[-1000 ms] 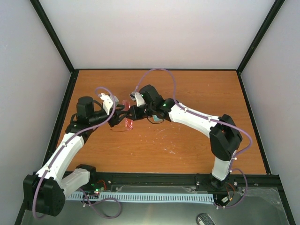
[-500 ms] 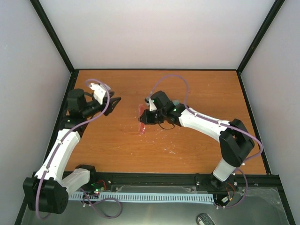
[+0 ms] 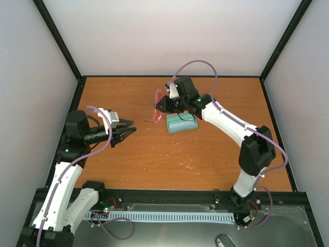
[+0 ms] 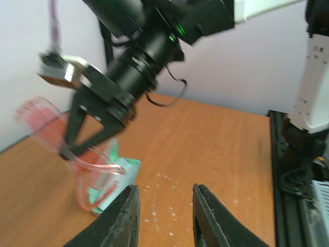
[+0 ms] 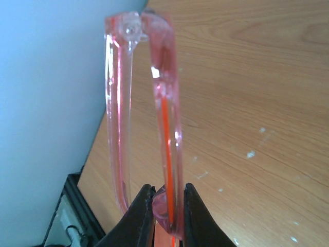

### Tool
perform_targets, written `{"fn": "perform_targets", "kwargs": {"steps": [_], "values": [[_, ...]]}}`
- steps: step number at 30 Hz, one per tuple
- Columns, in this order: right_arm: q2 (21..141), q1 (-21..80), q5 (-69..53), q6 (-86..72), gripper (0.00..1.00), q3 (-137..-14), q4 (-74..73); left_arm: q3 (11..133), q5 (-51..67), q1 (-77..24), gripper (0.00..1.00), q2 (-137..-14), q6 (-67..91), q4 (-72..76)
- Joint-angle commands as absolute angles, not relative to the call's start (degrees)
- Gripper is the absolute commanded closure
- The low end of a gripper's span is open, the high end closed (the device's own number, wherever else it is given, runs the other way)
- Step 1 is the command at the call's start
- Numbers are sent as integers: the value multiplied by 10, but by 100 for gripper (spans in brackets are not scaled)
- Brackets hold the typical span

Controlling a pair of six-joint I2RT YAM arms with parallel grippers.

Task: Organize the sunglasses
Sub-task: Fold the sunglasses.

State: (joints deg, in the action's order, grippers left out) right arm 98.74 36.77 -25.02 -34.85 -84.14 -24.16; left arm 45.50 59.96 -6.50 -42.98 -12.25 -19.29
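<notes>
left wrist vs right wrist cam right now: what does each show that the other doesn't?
Left wrist only: the right gripper from outside, the teal case on the table, the left gripper's own open, empty fingers.
Right wrist only: close-up of the sunglasses' frame pinched between the right fingers, hinge at the far end.
Both: the sunglasses held by the right gripper above the wooden table.

Translucent pink-red sunglasses (image 5: 167,128), seemingly folded, hang edge-on, pinched in the right hand (image 5: 164,198).
</notes>
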Motion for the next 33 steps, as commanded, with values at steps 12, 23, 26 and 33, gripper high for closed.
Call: {"fn": "perform_targets", "kwargs": {"steps": [12, 23, 26, 33], "values": [[979, 407, -393, -293, 97, -852, -266, 414, 651, -102, 70, -492, -80, -107], [912, 420, -428, -320, 96, -763, -207, 425, 633, -106, 69, -590, -83, -29], [899, 421, -428, -335, 96, -737, -186, 423, 628, -107, 69, -615, -96, -34], [881, 420, -417, -360, 96, -696, -160, 430, 620, -107, 68, -668, -96, -20]]}}
